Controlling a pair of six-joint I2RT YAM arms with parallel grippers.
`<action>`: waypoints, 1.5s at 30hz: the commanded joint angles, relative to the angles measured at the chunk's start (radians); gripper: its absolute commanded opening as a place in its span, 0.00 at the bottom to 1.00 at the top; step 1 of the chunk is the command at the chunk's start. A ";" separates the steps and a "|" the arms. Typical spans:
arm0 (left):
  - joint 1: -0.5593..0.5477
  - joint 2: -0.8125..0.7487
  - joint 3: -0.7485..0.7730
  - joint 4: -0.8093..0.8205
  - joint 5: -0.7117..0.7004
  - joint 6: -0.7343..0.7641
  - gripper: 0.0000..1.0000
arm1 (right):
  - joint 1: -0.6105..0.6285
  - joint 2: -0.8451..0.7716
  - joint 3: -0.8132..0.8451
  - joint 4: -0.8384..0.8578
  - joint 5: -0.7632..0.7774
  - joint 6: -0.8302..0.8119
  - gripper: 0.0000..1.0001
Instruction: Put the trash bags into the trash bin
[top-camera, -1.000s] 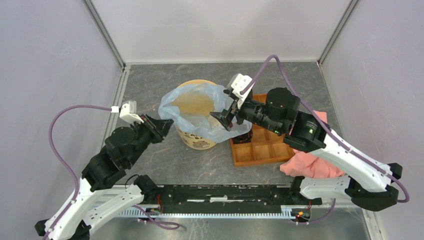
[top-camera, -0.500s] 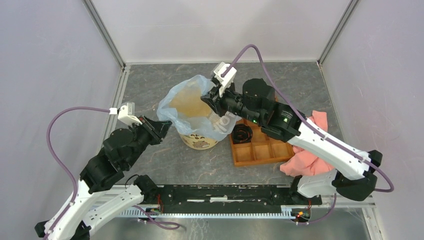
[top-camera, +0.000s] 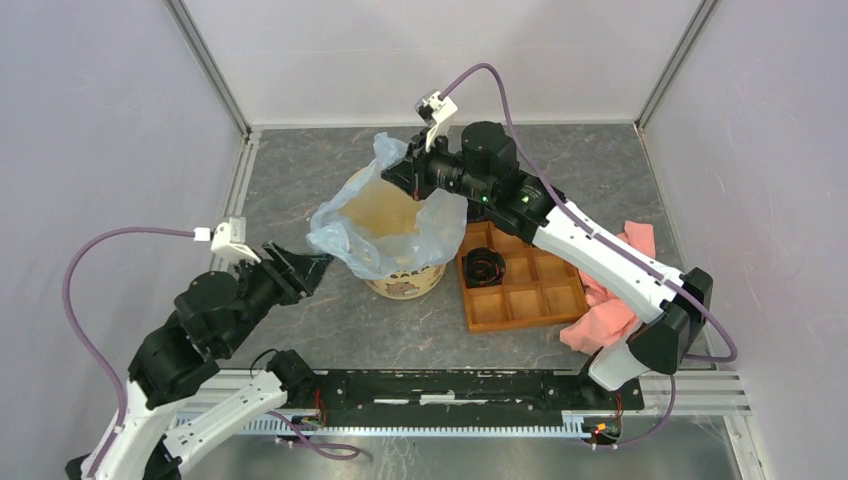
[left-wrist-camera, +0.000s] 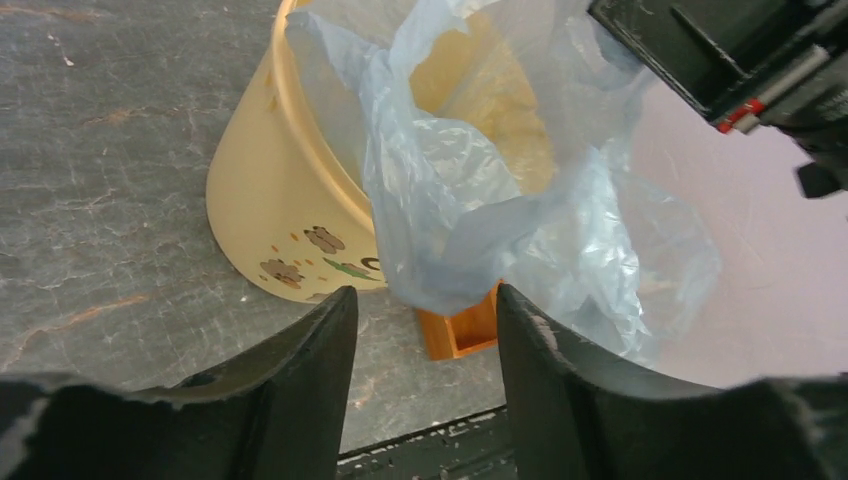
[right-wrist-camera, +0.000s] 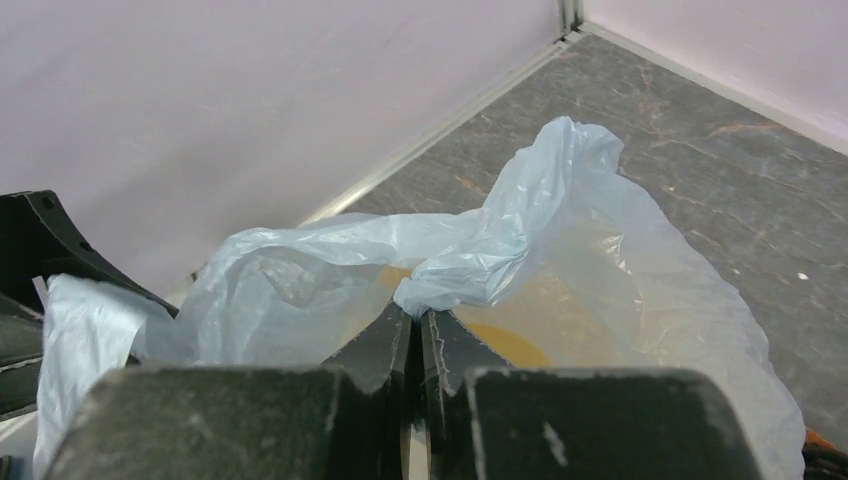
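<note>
in the top view the bin (top-camera: 405, 283) stands upright on the table (top-camera: 330, 330), a little left of the middle of the frame. the bag (top-camera: 340, 228) lies open over its mouth. part of it is sunk inside, and the rest hangs over the rim on the left and the right side.

the right gripper (top-camera: 400, 178) is at the upper edge of the bin. in the right wrist view its jaws are pressed together on a twisted fold of the bag (right-wrist-camera: 480, 265), so this arm is holding the far edge of the bag a little above the rim.

the left gripper (top-camera: 308, 266) is at the lower left of the bin, just beside it. its jaws stand apart and there is nothing between them. in the left wrist view the loose fold of the bag (left-wrist-camera: 440, 260) hangs just above the gap between the two fingers (left-wrist-camera: 300, 390) and does not touch them.

the bag is stretched across the bin from lower left to upper right in the top view, with one gripper near each end. the free lower left edge is nearer to the left gripper, up and to the right of it. it seems the next move is for this arm to take that edge and pull it down around the rim.

the orange tray (top-camera: 520, 300) and the pink cloth (top-camera: 610, 315) lie to the right of the bin.
</note>
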 joint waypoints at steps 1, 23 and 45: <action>0.002 0.000 0.116 -0.111 0.053 -0.035 0.66 | -0.023 0.004 0.009 0.145 -0.079 0.106 0.08; 0.002 0.244 0.268 -0.122 0.219 -0.046 0.59 | -0.047 -0.030 -0.005 0.187 -0.077 0.140 0.08; 0.002 0.242 0.121 -0.231 -0.212 -0.075 0.08 | -0.243 0.008 -0.116 0.332 -0.490 0.245 0.23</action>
